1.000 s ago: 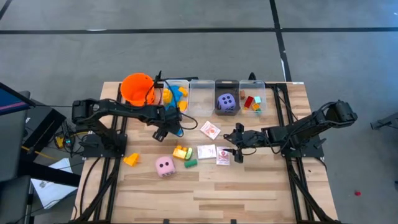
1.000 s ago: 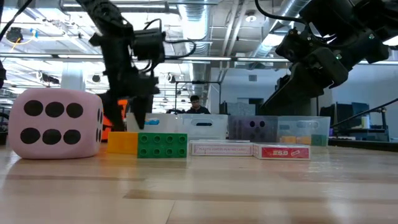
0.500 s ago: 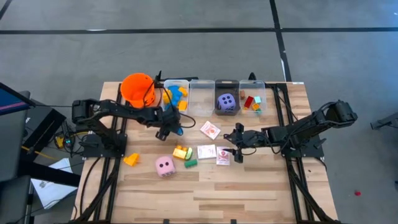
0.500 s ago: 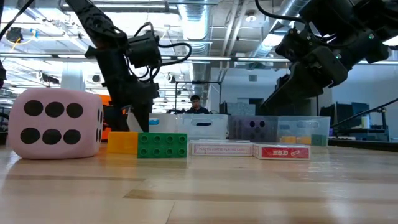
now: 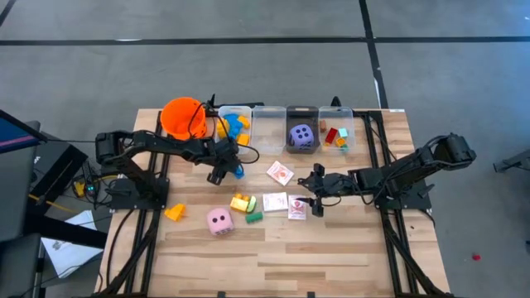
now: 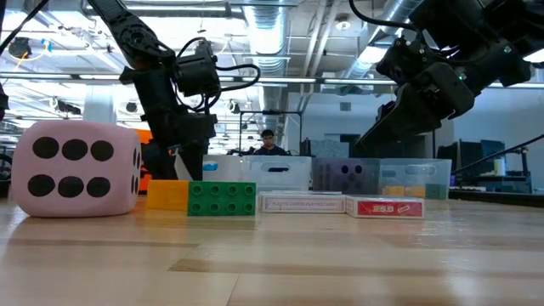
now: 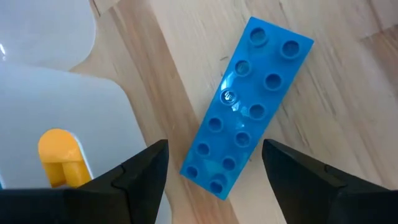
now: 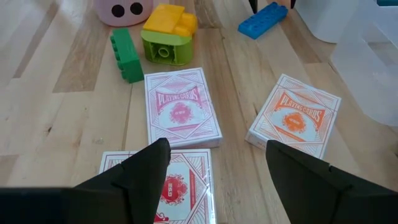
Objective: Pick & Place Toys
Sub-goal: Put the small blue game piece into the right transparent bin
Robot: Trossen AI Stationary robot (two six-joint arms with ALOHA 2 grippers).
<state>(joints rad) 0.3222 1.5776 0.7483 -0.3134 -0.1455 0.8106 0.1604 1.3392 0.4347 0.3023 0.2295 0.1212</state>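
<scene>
Left gripper [image 7: 214,165] hangs over the blue brick [image 7: 247,107], jaws released, straddling it; the brick lies flat on the table just beside the clear bin [image 5: 233,126]. Right gripper [image 8: 214,168] spread, empty, above the card packs [image 8: 181,107]. Risk: the brick lies skewed to the jaws and may twist out. Surface is pale wood planks [image 5: 331,248]; workshop beyond, with a person seated [image 6: 268,143].

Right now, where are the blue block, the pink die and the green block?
blue block [image 7: 247,109], left wrist view, middle of its studded top.
pink die [image 6: 75,169], low view, centre of its six-dot face.
green block [image 6: 222,199], low view, middle of its studded side.
</scene>
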